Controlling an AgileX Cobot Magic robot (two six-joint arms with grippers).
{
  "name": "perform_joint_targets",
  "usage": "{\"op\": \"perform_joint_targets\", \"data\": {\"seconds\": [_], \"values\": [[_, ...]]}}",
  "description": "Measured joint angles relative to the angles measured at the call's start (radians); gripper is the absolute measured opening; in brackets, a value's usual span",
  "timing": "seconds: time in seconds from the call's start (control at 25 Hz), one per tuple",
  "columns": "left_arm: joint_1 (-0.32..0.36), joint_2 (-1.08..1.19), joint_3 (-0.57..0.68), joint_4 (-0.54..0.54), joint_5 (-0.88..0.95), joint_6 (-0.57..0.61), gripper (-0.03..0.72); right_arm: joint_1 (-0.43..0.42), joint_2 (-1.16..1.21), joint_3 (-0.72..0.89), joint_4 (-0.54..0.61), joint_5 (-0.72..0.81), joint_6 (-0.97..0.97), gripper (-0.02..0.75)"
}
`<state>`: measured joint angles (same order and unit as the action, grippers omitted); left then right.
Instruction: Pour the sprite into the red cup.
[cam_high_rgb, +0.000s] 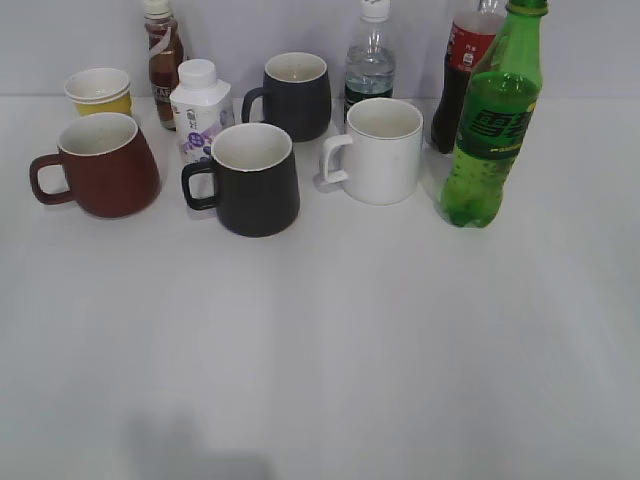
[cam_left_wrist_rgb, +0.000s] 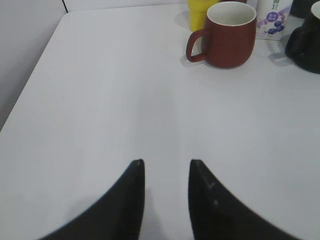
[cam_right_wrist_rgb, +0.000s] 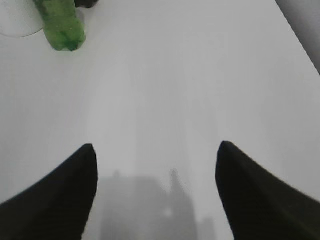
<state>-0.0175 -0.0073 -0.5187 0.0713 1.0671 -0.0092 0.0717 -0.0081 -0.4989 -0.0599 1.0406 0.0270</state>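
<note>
Green and upright, the sprite bottle (cam_high_rgb: 496, 120) stands at the right end of a row of drinks on the white table (cam_high_rgb: 330, 350), just in front of a dark cola bottle (cam_high_rgb: 462, 70) and beside a white mug (cam_high_rgb: 378, 150). At the far left of the row sits the red cup (cam_high_rgb: 103, 164), upright, its white inside showing and its handle turned left. A small yellow paper cup (cam_high_rgb: 99, 91) stands just behind the red cup. Between the two ends are a black mug (cam_high_rgb: 252, 178) in front, a second black mug (cam_high_rgb: 294, 95) behind it, a white milk bottle (cam_high_rgb: 199, 110), a brown tea bottle (cam_high_rgb: 163, 55) and a clear bottle (cam_high_rgb: 370, 60). The left gripper (cam_left_wrist_rgb: 166, 172) hovers over bare table with its fingers a narrow gap apart, holding nothing, the red cup well ahead of it. The right gripper (cam_right_wrist_rgb: 156, 155) is spread wide and empty above the table, with the base of the sprite bottle well ahead at its upper left.
</note>
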Motion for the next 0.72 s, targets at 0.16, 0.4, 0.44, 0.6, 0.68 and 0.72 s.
{"op": "perform_joint_targets", "data": {"seconds": [0.16, 0.4, 0.44, 0.6, 0.68, 0.72], "values": [[0.0, 0.0, 0.0, 0.0, 0.0, 0.0, 0.239, 0.0, 0.0, 0.0, 0.0, 0.0, 0.0, 0.552], [0.0, 0.0, 0.0, 0.0, 0.0, 0.0, 0.239, 0.0, 0.0, 0.0, 0.0, 0.0, 0.0, 0.552], [0.0, 0.0, 0.0, 0.0, 0.0, 0.0, 0.239, 0.0, 0.0, 0.0, 0.0, 0.0, 0.0, 0.552], [-0.008, 0.0, 0.0, 0.0, -0.001, 0.0, 0.239, 0.0, 0.0, 0.0, 0.0, 0.0, 0.0, 0.552], [-0.024, 0.0, -0.003, -0.001, -0.011, 0.0, 0.239, 0.0, 0.0, 0.0, 0.0, 0.0, 0.0, 0.552], [-0.032, 0.005, -0.01, -0.001, -0.024, 0.0, 0.239, 0.0, 0.0, 0.0, 0.0, 0.0, 0.0, 0.552]]}}
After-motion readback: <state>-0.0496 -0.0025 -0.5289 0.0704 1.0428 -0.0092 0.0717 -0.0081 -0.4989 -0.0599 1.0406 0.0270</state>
